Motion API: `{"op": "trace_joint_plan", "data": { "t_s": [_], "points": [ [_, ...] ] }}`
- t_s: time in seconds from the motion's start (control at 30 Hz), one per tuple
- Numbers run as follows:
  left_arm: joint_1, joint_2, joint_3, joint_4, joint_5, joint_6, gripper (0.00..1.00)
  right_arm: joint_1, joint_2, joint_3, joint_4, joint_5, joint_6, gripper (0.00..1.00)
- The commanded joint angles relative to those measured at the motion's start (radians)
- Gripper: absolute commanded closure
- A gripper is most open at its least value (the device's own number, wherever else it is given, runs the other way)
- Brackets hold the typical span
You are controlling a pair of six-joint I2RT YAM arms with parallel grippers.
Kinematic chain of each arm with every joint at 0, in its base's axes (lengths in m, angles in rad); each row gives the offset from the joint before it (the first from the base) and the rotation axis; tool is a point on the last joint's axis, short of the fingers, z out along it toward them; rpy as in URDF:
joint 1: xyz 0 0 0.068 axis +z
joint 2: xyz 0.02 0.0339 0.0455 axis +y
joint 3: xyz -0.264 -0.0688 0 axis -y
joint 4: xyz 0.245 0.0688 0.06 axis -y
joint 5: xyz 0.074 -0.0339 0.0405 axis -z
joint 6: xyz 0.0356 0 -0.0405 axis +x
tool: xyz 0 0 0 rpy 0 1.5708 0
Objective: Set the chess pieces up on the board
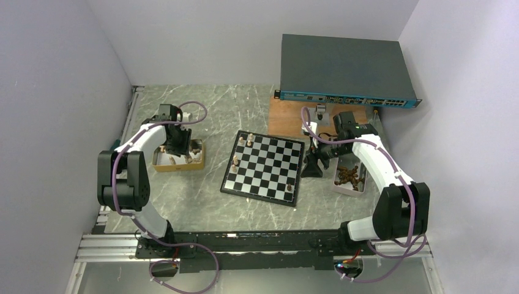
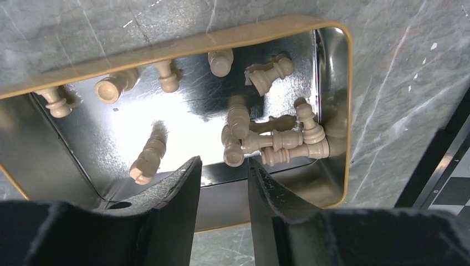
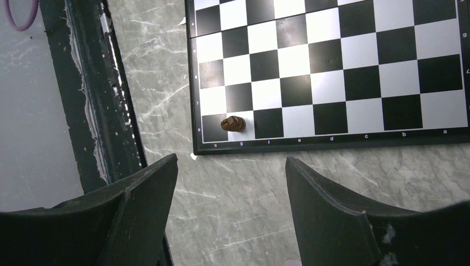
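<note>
Hovering over tan chess pieces (image 2: 266, 141) in tray (image 2: 166, 50): left end effector (image 2: 223, 163).

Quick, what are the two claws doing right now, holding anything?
Left gripper: jaws partly closed over the tin of light pieces; cannot tell whether it grips one.
Right gripper: open, empty, beside the board.

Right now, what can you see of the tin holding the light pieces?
The tin is a shallow rectangular tray with rounded corners, gold-coloured rim and shiny mirror-like metal inside. It sits flat, lidless, on the grey marbled table, left of the board and apart from it. About ten light chess pieces lie tipped over inside, several bunched near one end wall. The left claw hangs over its near wall, jaws apart, gripping nothing.
</note>
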Motion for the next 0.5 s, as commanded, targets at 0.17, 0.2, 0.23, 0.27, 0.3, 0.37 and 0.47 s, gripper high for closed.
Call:
{"op": "trace_joint_plan", "data": {
  "t_s": [0.17, 0.2, 0.23, 0.27, 0.3, 0.37, 0.47],
  "points": [
    [-0.008, 0.065, 0.063, -0.01, 0.013, 0.024, 0.63, 0.003, 0.016, 0.052, -0.018, -0.03, -0.01, 0.27],
    [-0.008, 0.069, 0.065, -0.01, 0.012, 0.024, 0.64, 0.003, 0.015, 0.051, -0.018, -0.03, -0.01, 0.27],
    [-0.009, 0.071, 0.067, -0.01, 0.012, 0.024, 0.65, 0.003, 0.014, 0.05, -0.017, -0.029, -0.01, 0.27],
    [-0.008, 0.075, 0.069, -0.01, 0.014, 0.025, 0.67, 0.003, 0.016, 0.05, -0.016, -0.028, -0.01, 0.27],
    [-0.008, 0.078, 0.069, -0.012, 0.015, 0.025, 0.69, 0.003, 0.016, 0.05, -0.016, -0.028, -0.009, 0.27],
    [-0.009, 0.085, 0.072, -0.016, 0.013, 0.027, 0.73, 0.003, 0.016, 0.051, -0.016, -0.028, -0.008, 0.27],
    [-0.008, 0.089, 0.072, -0.016, 0.014, 0.029, 0.84, 0.002, 0.017, 0.054, -0.018, -0.027, -0.007, 0.27]
  ]
}}
